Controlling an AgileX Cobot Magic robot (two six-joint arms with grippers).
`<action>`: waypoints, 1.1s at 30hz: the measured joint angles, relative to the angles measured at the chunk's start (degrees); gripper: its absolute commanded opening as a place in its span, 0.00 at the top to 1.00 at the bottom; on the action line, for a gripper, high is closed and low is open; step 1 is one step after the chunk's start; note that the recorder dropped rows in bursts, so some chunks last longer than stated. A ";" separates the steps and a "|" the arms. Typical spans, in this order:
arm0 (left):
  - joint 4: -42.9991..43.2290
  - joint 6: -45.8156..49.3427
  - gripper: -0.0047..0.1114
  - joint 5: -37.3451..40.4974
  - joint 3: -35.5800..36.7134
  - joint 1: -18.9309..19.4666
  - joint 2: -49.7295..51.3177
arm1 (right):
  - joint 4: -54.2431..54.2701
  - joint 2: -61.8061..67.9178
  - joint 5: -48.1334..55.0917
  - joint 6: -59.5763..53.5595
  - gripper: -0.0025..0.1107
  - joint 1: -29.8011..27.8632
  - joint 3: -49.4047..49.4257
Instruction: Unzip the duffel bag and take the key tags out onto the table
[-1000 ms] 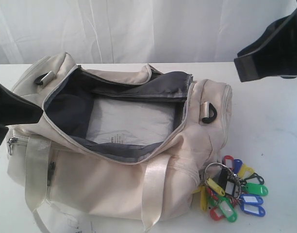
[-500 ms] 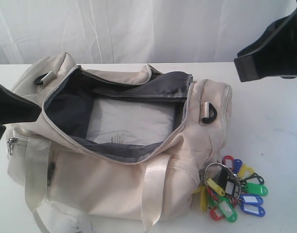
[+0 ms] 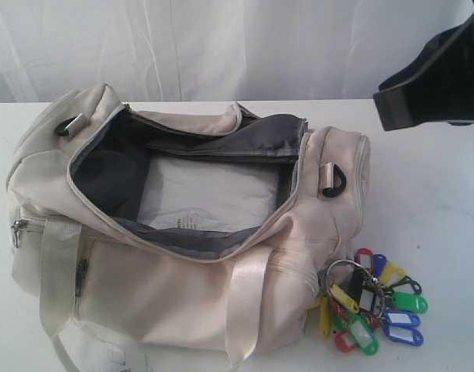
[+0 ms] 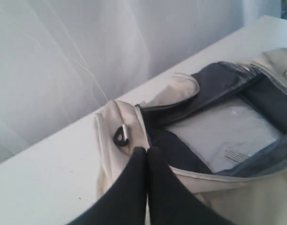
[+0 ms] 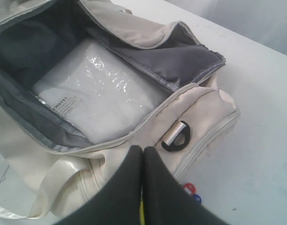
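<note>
**Tags out, bag open: wrap-up stage**

Nearest: bunch of small red, blue, green, yellow and black plastic key tags (image 3: 372,302) on a metal ring, lying on the wide plain white table (image 3: 431,217), hard against the end of the large cream-white fabric duffel bag (image 3: 167,287). Behind that: zipper parted, dark grey lining exposed, only a flat white plastic-wrapped packet (image 3: 210,194) inside. Black D-ring (image 3: 332,180) on the end panel. Farther off: black right gripper (image 5: 142,149) hanging above that end, fingers pressed together, empty. Black left gripper (image 4: 146,150) likewise clenched on nothing, over the opposite end; absent from the exterior view. Judged: both steps done. Next move calls for little: arms kept clear, tags left undisturbed.
</note>
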 measured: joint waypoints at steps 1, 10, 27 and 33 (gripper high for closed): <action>0.09 0.00 0.96 -0.13 0.00 0.68 -2.05 | 0.00 0.00 0.00 0.00 0.98 0.00 0.00; 0.12 0.00 0.96 -0.13 0.00 1.37 -13.59 | 0.00 0.00 0.00 0.00 0.98 0.00 0.00; -1.69 0.00 0.96 -3.65 6.10 2.06 -26.51 | 0.00 0.00 0.00 0.00 0.98 0.00 0.00; -1.83 0.00 0.96 -5.57 18.47 2.65 -26.51 | 0.00 0.00 0.00 0.00 0.98 0.00 0.00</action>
